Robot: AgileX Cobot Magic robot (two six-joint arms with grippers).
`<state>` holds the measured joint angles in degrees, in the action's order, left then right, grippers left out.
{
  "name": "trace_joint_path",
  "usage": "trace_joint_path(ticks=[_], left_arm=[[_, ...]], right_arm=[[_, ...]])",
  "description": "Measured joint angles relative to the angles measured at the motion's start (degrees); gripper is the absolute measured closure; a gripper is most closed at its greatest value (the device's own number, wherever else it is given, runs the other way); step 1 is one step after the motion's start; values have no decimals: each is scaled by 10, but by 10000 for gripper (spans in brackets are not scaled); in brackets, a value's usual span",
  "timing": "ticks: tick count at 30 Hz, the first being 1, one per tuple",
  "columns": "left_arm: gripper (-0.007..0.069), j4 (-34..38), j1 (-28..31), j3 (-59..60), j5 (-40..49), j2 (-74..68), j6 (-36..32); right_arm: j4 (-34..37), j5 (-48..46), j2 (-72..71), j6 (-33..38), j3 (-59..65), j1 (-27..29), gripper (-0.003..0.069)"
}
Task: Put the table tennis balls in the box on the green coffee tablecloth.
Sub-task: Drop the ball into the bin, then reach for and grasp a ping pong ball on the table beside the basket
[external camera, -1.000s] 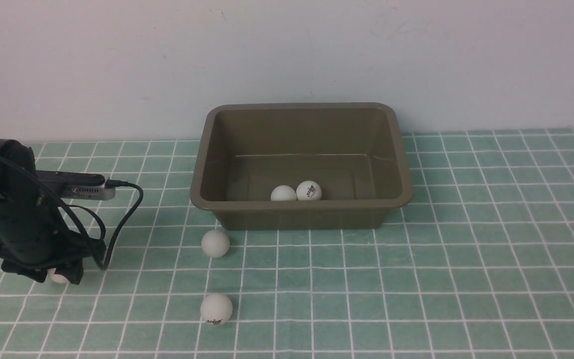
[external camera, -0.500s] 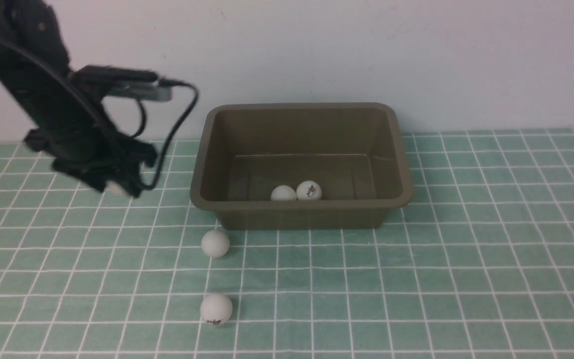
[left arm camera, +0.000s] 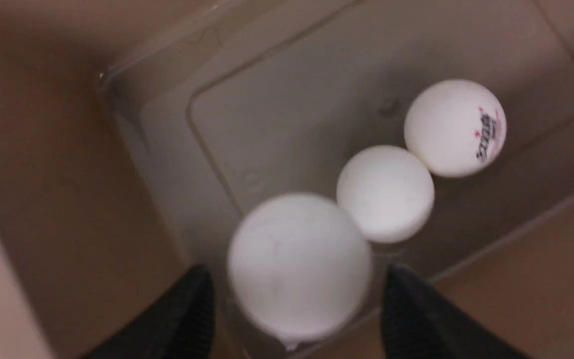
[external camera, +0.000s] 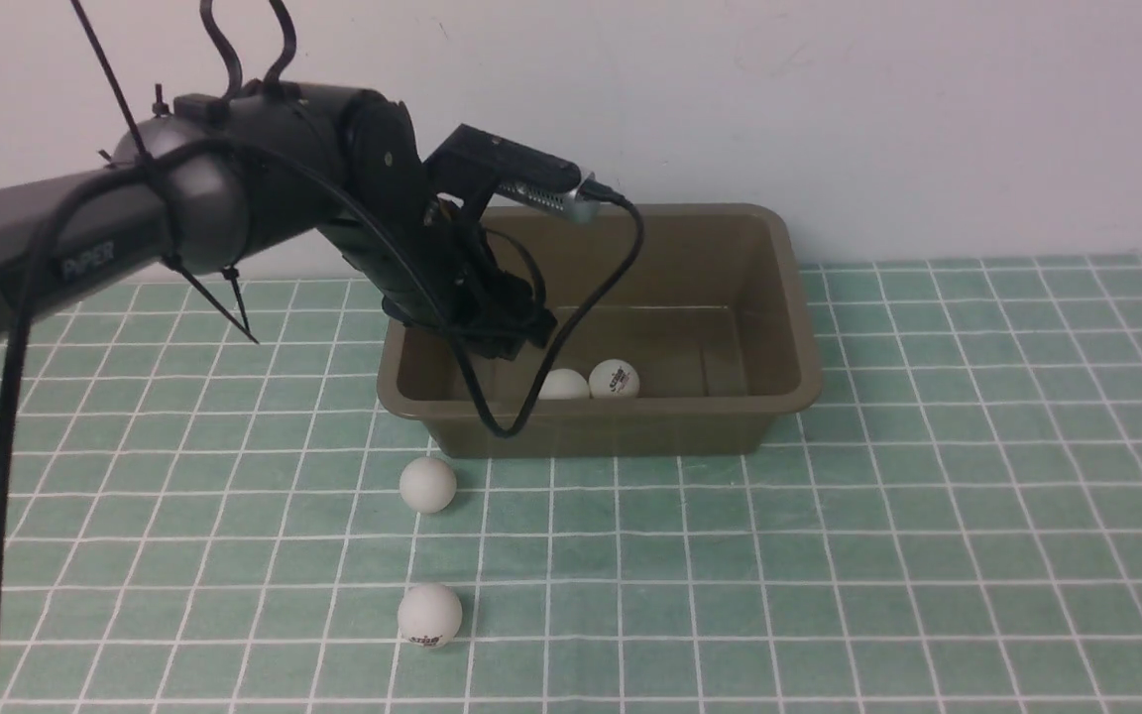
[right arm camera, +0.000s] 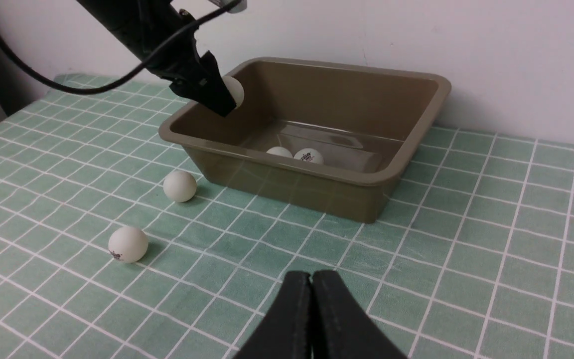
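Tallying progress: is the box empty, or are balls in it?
Not empty: two table tennis balls lie touching on the floor of the box.

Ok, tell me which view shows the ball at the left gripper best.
Left wrist view: the ball looms large between the left gripper fingers, above the box. The right wrist view shows it small; the front view hides it behind the arm.
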<state>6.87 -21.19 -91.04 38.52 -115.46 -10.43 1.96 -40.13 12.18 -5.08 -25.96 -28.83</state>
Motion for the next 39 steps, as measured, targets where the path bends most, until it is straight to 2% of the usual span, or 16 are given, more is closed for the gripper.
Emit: trace_joint_path(ticks=[2, 5, 10, 13, 15, 17, 21, 26, 33, 39], left_arm=[[160, 1, 0, 0, -7, -1, 0], [137, 1, 0, -13, 5, 4, 4], [134, -31, 0, -71, 154, 34, 39], [134, -109, 0, -106, 280, 64, 90], [134, -146, 0, -108, 311, 87, 116], [134, -152, 0, -103, 319, 113, 132], [135, -105, -9, -30, 319, 190, 141], [148, -85, -49, 130, 292, 282, 174], [157, -83, -79, 349, 107, 325, 241], [157, -69, -79, 415, 7, 302, 260]], right_arm=[[0, 0, 0, 0, 0, 0, 676], [0, 0, 0, 0, 0, 0, 676], [7, -2, 0, 0, 0, 0, 676], [10, -2, 0, 1, 0, 0, 676], [10, -2, 0, 1, 0, 0, 676], [10, -3, 0, 1, 0, 0, 676], [10, -15, 0, 1, 0, 0, 676], [10, -29, 0, 1, 0, 0, 676], [20, -47, 0, 1, 0, 0, 676], [36, -49, 0, 1, 0, 0, 676]])
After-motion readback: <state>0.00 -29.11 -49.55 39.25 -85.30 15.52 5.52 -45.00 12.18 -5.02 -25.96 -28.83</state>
